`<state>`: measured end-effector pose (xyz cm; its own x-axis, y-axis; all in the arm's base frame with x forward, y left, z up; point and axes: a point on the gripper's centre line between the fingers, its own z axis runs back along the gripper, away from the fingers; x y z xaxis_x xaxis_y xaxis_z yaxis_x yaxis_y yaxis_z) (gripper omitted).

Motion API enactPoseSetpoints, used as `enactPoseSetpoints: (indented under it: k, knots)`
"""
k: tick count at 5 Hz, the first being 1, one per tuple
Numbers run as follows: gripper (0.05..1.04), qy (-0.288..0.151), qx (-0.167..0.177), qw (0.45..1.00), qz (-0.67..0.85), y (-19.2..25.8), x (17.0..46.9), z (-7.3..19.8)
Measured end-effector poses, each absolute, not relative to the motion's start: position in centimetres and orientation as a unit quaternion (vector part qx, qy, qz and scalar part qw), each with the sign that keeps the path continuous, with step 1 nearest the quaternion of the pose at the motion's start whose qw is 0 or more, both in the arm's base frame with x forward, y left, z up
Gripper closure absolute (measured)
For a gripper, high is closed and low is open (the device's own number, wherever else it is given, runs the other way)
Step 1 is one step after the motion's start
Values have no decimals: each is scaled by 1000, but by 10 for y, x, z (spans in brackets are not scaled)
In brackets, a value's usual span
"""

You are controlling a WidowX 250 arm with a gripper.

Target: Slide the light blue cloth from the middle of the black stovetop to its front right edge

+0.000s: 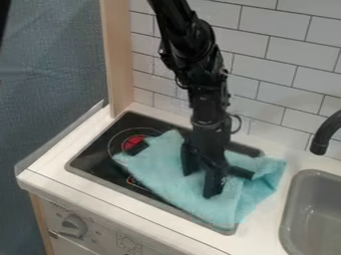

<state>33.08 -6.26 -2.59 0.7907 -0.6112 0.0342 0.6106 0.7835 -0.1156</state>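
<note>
- Cloth (pixel 153 162): light blue, rumpled, spread over the middle and right of the hob, bunched toward its right edge.
- Gripper (pixel 201 184): just right of frame centre, pointing down at the cloth. Jaws spread; I can't confirm any cloth pinched between them.
- Step, my read: positioning at the cloth for a grasp or a release; can't tell which.
- Next move, if grasping: get a fold between the jaws, close, check the grip before lifting. Thin layers could slip.
- Surface: knob (pixel 73 226) lower left; black hob (pixel 93 159) with red-centred burner (pixel 133 142), left of centre; white counter (pixel 153 219) around it; grey sink (pixel 289 226) lower right.
- Room: blue-grey panel (pixel 47 84) at left, wood post (pixel 118 55) upper left, white tiles (pixel 279 47) upper right, black faucet (pixel 321 142) at right edge.
</note>
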Motion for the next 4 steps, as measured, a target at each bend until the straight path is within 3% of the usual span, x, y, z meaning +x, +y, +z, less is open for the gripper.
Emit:
enactPoseSetpoints:
  k: [2, 4]
  knots:
    - [83, 27, -19, 947, -320, -43, 306, -24]
    - [84, 26, -31, 947, -320, -45, 304, -25]
